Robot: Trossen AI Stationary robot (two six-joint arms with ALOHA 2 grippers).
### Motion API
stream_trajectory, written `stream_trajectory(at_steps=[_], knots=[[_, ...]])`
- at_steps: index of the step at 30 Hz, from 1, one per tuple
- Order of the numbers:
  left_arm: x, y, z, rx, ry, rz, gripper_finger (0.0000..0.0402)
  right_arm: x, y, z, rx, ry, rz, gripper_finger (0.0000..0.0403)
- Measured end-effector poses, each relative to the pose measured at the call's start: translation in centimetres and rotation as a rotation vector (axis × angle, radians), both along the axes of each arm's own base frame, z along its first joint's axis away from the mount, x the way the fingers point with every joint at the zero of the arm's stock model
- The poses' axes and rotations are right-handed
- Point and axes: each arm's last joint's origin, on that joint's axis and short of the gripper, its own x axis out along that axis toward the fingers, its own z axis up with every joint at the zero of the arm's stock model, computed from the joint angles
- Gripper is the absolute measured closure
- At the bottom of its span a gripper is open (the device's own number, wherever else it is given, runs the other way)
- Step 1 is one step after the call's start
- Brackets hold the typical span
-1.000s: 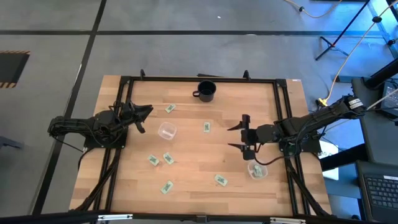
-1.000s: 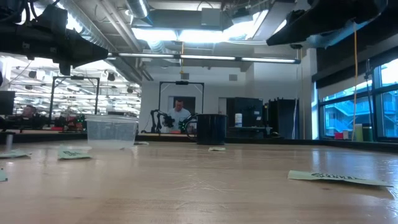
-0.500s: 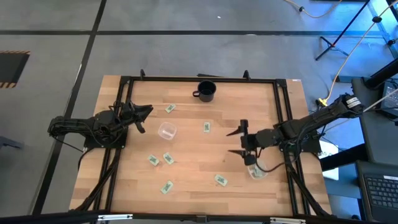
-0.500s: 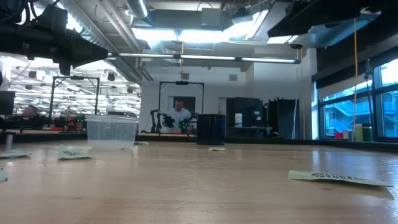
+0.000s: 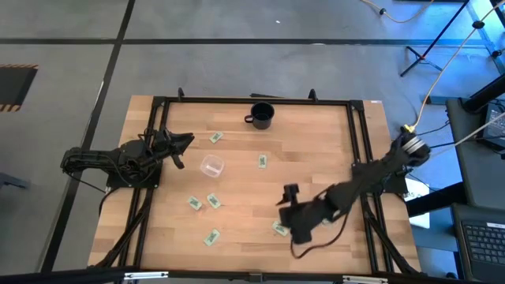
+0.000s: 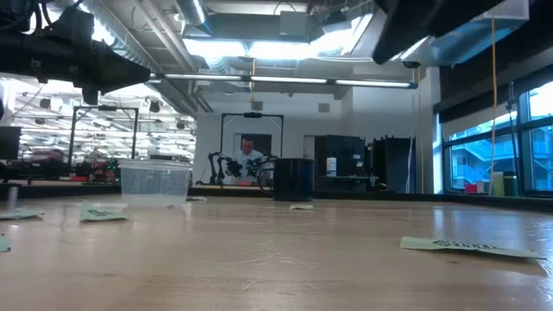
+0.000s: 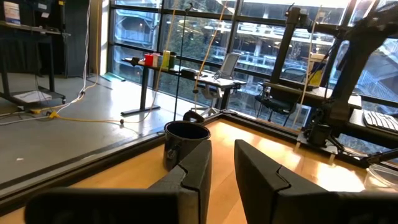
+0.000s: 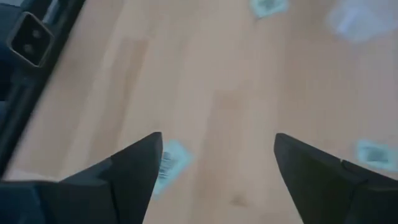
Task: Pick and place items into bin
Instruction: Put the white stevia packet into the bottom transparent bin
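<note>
**Wooden counter, packets scattered, right arm low over one**

A pale wooden counter framed by dark rails sits on a grey floor; the level view across it shows a lit workshop with a person seated far behind. A black mug stands at the far edge and a clear plastic bin lies left of centre. Green-and-white packets are spread over the wood, two of them close side by side.

The right gripper reaches in over the near right part, its jaws spread wide with nothing between them. One packet lies just beside these jaws, partly under the arm; in the right wrist view a packet shows next to one finger.

The left gripper waits at the left side, just left of the bin, jaws a little apart and empty, pointing toward the mug.
</note>
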Motion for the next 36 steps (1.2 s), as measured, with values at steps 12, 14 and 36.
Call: stream_trajectory(at_steps=[12,14,36], knots=[[0.0,0.0,0.0,0.0,0.0,0.0,0.0338,2.3,4.1,-6.8,0.084,0.188,-0.288,0.0091],[0.0,0.0,0.0,0.0,0.0,0.0,0.0337,2.4,4.2,-7.6,0.091,0.208,-0.335,0.0091],[0.0,0.0,0.0,-0.001,0.0,0.0,0.0339,2.8,3.9,-11.5,0.194,0.422,-0.482,0.0102]])
